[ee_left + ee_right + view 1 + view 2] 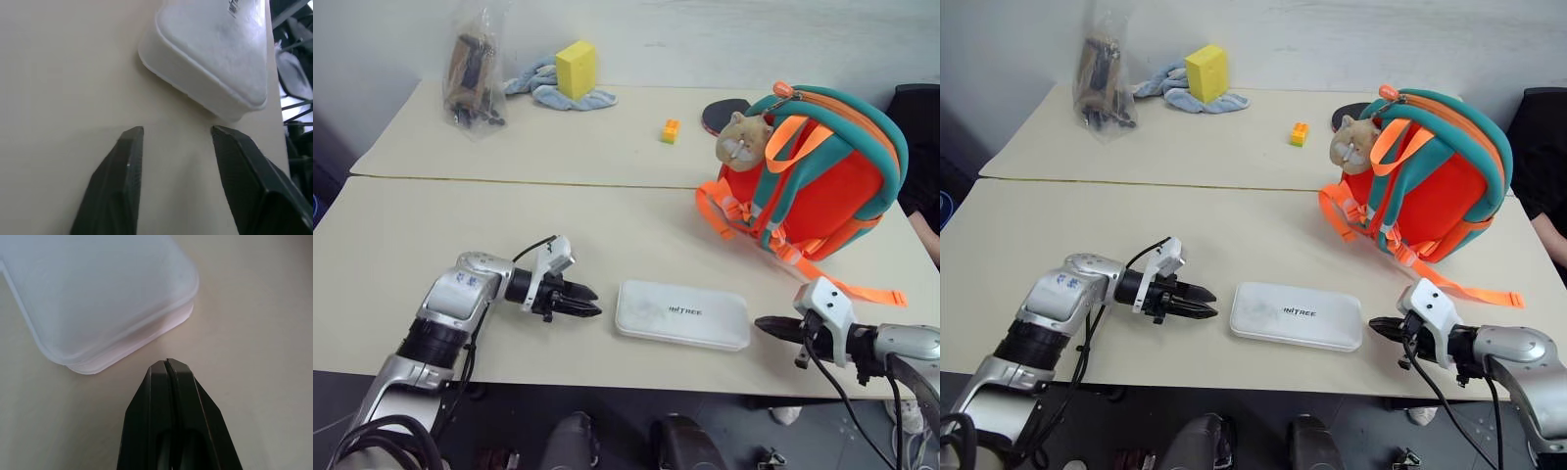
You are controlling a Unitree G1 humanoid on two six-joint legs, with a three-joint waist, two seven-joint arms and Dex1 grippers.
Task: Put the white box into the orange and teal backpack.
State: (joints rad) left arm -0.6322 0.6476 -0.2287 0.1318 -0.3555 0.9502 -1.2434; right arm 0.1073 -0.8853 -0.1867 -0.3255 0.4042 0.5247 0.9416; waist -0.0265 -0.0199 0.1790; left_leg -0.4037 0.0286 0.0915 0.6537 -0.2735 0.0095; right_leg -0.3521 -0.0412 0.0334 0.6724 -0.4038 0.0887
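The white box (pixel 682 314) lies flat near the table's front edge, its dark lettering facing up. My left gripper (pixel 589 301) rests just left of the box's left end, pointing at it. In the left wrist view this gripper (pixel 177 129) is open and empty, a short gap from the box's (pixel 210 58) corner. My right gripper (pixel 759 324) is just off the box's right end; its fingers (pixel 167 382) are shut on nothing, close to the box (pixel 98 293). The orange and teal backpack (pixel 813 176) stands upright at the back right with a tan hamster charm (pixel 742 137) on it.
On the far table are a yellow sponge block (pixel 576 69) on a blue cloth (pixel 543 88), a clear bag of dark items (pixel 473 73), a small orange brick (pixel 671 130) and a dark round object (pixel 720 116). Orange straps (pixel 847 286) trail toward my right arm.
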